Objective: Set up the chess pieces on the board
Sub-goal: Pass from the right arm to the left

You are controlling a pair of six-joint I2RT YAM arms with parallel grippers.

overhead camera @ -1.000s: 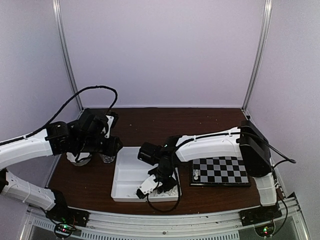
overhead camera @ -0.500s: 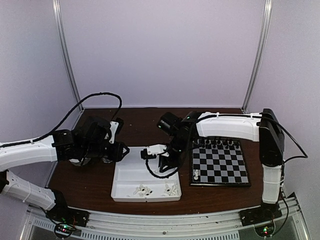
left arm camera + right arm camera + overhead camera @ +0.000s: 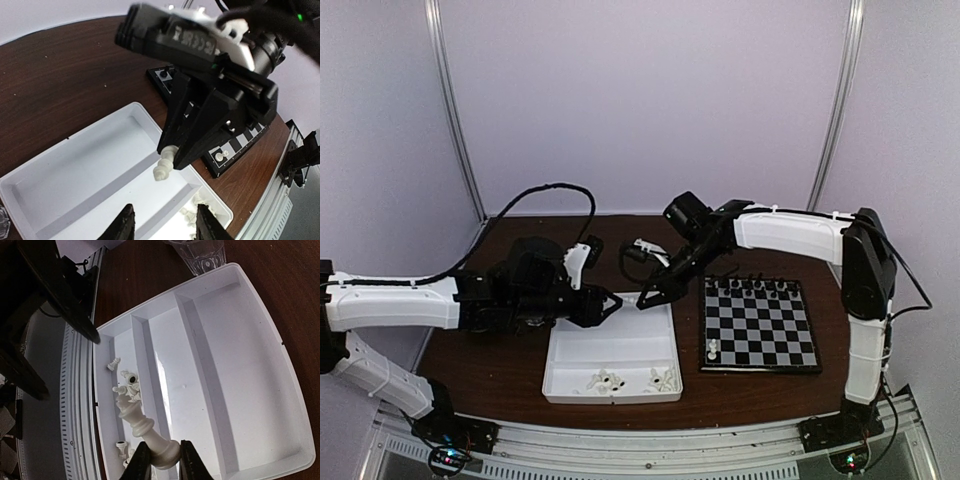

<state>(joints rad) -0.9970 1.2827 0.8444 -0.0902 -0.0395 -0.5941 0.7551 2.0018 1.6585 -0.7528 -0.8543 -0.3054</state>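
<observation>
**White chessman clamped over the tray, left jaws standing apart**

In the top view, the two grippers come tip to tip above the far edge of the white tray (image 3: 578, 352). The left gripper (image 3: 612, 304) points to the right. The right gripper (image 3: 643, 298) points down and to the left. They are near each other, but this view does not show if they touch. The board (image 3: 760, 342) lies flat just to the right of the tray. A row of black chess pieces (image 3: 756, 287) stands along its far edge, and a lone white piece (image 3: 713, 348) stands near its near left corner. Loose white pieces (image 3: 605, 380) lie in the near compartment of the tray.

In the left wrist view, the left gripper's own fingers (image 3: 125, 226) stand apart at the lower edge, with nothing between them. Beyond them, the right gripper holds a white chessman (image 3: 164, 166) by its base. It hangs tilted, head down, over the tray and apart from the left fingers. The board lies behind the right gripper.

In the right wrist view, the right fingers (image 3: 141, 463) are closed on the round base of the white chessman, a tall one with a crowned head. Under it lies the tray with its three compartments, and the loose white pieces are in the narrow one. A clear glass (image 3: 197, 250) stands on the table just beside the tray.
</observation>
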